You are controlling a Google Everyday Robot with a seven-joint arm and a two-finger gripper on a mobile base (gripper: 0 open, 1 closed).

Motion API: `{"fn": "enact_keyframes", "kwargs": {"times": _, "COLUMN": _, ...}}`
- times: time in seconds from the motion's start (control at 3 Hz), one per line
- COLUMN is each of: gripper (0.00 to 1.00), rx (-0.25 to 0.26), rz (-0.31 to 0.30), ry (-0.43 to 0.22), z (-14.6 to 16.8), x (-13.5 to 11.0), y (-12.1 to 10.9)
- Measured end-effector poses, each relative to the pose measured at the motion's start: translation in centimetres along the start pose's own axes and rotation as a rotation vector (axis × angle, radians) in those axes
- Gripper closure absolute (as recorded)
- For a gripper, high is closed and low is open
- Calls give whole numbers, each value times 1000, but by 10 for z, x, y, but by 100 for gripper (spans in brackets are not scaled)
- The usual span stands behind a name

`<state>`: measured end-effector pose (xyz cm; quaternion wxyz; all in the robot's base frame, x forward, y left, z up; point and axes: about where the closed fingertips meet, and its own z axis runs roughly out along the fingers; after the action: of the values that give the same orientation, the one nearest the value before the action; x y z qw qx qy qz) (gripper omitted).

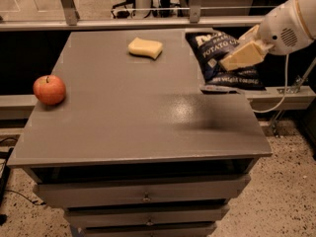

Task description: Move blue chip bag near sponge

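Navy foil of the blue chip bag (211, 47) showed at the far right corner of the grey tabletop (138, 122), white lettering facing up, its lower edge overhanging the right side. I read the gripper (232, 60), reaching in from the right on its white arm (289, 23), as laid across the middle of the bag with the cream fingers (247, 54) clamped on it. The bag sat tilted and looked lifted rather than lying flat, though I could not tell whether its near edge touched the tabletop. Sponge (145, 47): a pale yellow block near the back edge, left of the bag and apart from it, with a strip of bare tabletop between. Progress, by my judgement: the grasp was made and the bag was level with the sponge along the back. What was left was a short sideways move toward the sponge, a set-down and a release. Other things: a red apple (49, 89) at the left edge, well apart from both and out of the path; a metal rail (128, 23) behind the back edge; a pale cable (285, 90) hanging below the arm; drawers (145, 197) under the tabletop. Nothing lay between bag and sponge. The one risk I judged was the slick bag's leading corner nudging the light sponge on the way in.
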<state>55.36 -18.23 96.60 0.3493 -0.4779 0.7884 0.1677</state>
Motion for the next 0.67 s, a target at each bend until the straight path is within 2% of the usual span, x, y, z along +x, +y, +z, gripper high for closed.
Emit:
{"fn": "enact_keyframes", "kwargs": {"times": 0.33, "gripper": 100, "rx": 56, "rz": 21, "ry": -125, "z": 3, "x": -36, "y": -52}}
{"fn": "enact_keyframes", "kwargs": {"times": 0.67, "gripper": 100, "rx": 80, "rz": 40, "ry": -234, "z": 13, "x": -74, "y": -88}}
